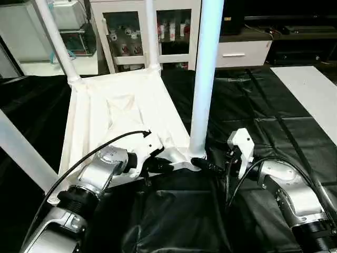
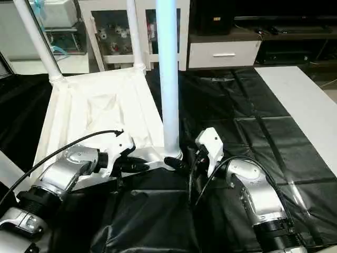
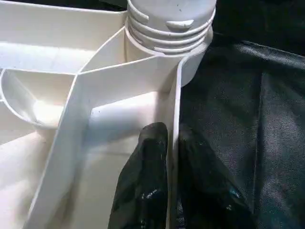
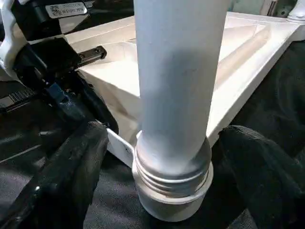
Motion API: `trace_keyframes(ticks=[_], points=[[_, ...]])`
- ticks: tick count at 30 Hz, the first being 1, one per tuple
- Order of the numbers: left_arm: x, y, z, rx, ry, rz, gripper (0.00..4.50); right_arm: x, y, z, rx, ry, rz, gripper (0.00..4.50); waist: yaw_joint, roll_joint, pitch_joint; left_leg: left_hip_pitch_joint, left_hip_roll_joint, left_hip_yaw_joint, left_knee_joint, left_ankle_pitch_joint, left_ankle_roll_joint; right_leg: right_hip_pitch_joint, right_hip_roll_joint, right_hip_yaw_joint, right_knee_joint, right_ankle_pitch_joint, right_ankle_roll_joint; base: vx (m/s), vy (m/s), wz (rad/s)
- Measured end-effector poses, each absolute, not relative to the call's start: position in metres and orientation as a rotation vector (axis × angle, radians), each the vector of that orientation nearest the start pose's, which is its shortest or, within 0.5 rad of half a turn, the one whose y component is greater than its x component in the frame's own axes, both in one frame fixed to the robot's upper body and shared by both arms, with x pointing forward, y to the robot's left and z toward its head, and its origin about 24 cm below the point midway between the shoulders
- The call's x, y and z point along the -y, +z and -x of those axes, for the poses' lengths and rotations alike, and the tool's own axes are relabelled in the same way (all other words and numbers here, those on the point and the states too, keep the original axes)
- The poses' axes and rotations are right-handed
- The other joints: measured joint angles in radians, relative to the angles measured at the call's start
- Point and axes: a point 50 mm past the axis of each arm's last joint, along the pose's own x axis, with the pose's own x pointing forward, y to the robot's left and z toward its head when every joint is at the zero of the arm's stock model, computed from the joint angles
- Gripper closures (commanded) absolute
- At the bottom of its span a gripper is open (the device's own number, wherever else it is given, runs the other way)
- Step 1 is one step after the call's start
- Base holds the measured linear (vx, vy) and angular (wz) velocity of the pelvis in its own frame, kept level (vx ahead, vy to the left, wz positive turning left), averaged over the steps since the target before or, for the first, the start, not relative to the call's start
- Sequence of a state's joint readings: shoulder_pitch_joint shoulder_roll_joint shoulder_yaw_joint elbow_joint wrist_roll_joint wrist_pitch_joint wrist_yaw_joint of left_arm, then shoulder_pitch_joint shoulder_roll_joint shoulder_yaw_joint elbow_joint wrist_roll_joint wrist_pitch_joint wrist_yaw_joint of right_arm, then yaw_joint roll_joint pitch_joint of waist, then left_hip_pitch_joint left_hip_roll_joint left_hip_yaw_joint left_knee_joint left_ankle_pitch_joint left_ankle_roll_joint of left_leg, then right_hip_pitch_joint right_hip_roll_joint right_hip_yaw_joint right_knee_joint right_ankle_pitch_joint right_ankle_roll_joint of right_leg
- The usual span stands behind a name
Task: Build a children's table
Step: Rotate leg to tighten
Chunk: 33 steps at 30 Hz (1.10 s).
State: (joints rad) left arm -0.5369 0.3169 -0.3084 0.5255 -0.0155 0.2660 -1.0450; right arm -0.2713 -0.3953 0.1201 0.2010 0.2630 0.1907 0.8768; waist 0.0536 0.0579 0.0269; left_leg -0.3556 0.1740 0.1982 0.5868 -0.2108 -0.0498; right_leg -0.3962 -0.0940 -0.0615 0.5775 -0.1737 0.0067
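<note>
The tabletop (image 1: 121,113) lies upside down on the black desk (image 1: 274,100). The left hand (image 3: 172,191) pinches its near rim beside the corner leg (image 1: 206,79); the right hand (image 4: 162,181), spread, flanks that leg's base. A white cabinet (image 1: 152,31) stands behind the tabletop.

Near leg (image 2: 169,79) blocks the right gripper (image 4: 167,157)

white tabletop (image 1: 121,113) upside down, legs (image 1: 206,74) upright in sockets

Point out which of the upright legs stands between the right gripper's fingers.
The near-right corner leg, closest to the camera: the right gripper straddles its threaded base with fingers apart. The two far legs stand untouched at the back corners.
</note>
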Motion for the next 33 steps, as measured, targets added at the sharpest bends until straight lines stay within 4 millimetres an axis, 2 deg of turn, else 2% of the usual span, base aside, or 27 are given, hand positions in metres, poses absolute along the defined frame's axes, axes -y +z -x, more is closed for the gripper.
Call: trace_keyframes(ticks=[3,19,20,23,24,28,30,33], points=[[-0.119,0.035,-0.309,-0.526,-1.213,-0.290,4.42,0.160,0.053,-0.284,-0.231,0.953,0.107,0.38,-0.003,0.000,0.000,0.000,0.000,0.000,0.000,0.000,0.000,0.000,0.000,0.000,0.000,0.000,0.000,0.000,0.000,0.00],[-0.121,0.039,-0.302,-0.474,-1.302,-0.345,4.42,0.150,0.047,-0.299,-0.271,1.032,0.202,0.38,-0.001,0.001,-0.001,-0.003,0.001,0.001,-0.002,0.000,0.000,-0.003,0.000,-0.001,0.000,-0.001,-0.002,0.000,0.000,0.00],[-0.120,0.039,-0.302,-0.473,-1.303,-0.348,4.50,0.149,0.046,-0.299,-0.274,1.039,0.201,0.67,0.000,0.001,-0.001,-0.003,0.001,0.001,-0.002,0.000,0.000,-0.003,0.000,-0.001,0.000,-0.001,-0.002,0.000,0.000,0.00],[-0.119,0.039,-0.302,-0.467,-1.308,-0.354,4.50,0.146,0.042,-0.298,-0.286,1.056,0.186,0.78,0.004,0.001,0.000,-0.003,0.001,0.001,-0.001,0.000,0.000,-0.003,0.000,-0.001,0.000,-0.001,-0.002,0.000,0.000,0.00],[-0.119,0.039,-0.302,-0.467,-1.308,-0.355,4.50,0.145,0.042,-0.298,-0.287,1.063,0.185,0.98,0.005,0.001,0.000,-0.003,0.001,0.001,-0.001,0.000,0.000,-0.003,0.000,-0.001,0.001,-0.001,-0.002,0.000,0.000,0.00],[-0.119,0.039,-0.302,-0.466,-1.313,-0.357,4.50,0.146,0.041,-0.298,-0.288,1.067,0.178,1.20,0.006,0.001,0.000,-0.003,0.001,0.001,-0.001,0.000,0.000,-0.003,0.000,-0.001,0.001,-0.001,-0.002,0.000,0.000,0.00],[-0.119,0.039,-0.302,-0.465,-1.314,-0.357,4.50,0.146,0.040,-0.298,-0.287,1.068,0.172,1.52,0.006,0.001,0.000,-0.003,0.001,0.001,-0.001,0.000,0.000,-0.003,0.000,-0.001,0.001,-0.001,-0.002,0.000,0.000,0.00],[-0.119,0.039,-0.302,-0.466,-1.313,-0.356,4.50,0.146,0.039,-0.298,-0.277,1.062,0.160,1.69,0.006,0.001,0.000,-0.002,0.001,0.001,-0.001,0.000,0.000,-0.003,0.000,-0.001,0.001,-0.001,-0.002,0.000,0.000,0.00]])
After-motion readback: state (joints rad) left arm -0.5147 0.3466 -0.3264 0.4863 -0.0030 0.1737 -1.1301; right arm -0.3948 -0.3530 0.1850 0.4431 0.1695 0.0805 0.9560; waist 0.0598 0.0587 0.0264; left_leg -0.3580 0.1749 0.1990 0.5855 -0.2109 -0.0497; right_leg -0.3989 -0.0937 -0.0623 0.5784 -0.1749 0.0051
